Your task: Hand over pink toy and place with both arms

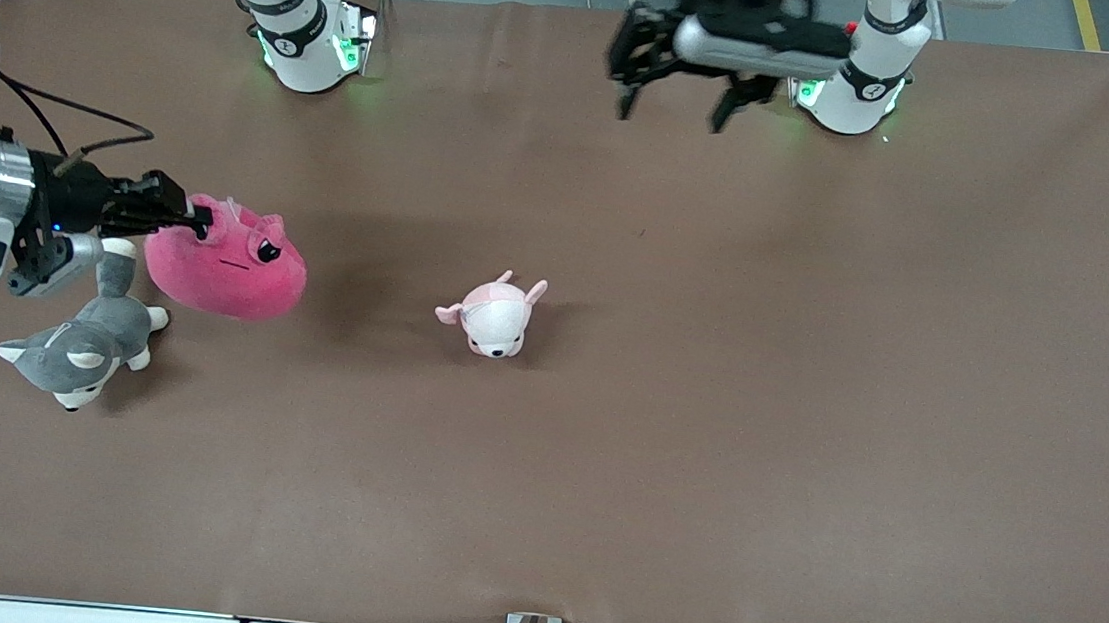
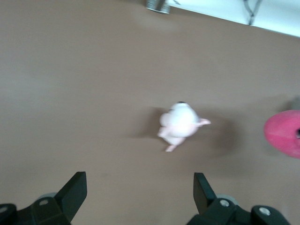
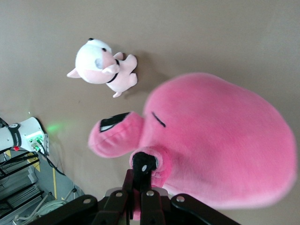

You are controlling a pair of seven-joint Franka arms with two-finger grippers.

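The right gripper (image 1: pixel 197 215) is clamped on the edge of the pink toy (image 1: pixel 227 268), holding it over the worktop (image 1: pixel 703 445) at the right arm's end, above the husky (image 1: pixel 79 350). The left gripper (image 1: pixel 673 106), fingers (image 2: pixel 72 192) wide apart and holding nothing, hangs by its own base. The pale plush (image 1: pixel 494 314) stands on the worktop between them.

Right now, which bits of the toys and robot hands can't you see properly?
- Pink toy: the left wrist view's edge cuts most of it off.
- Grey husky: part of its tail sits under the right gripper in the front view.
- Left gripper: blurred in the front view.
- Small pale plush: blurred in the left wrist view, face unreadable.
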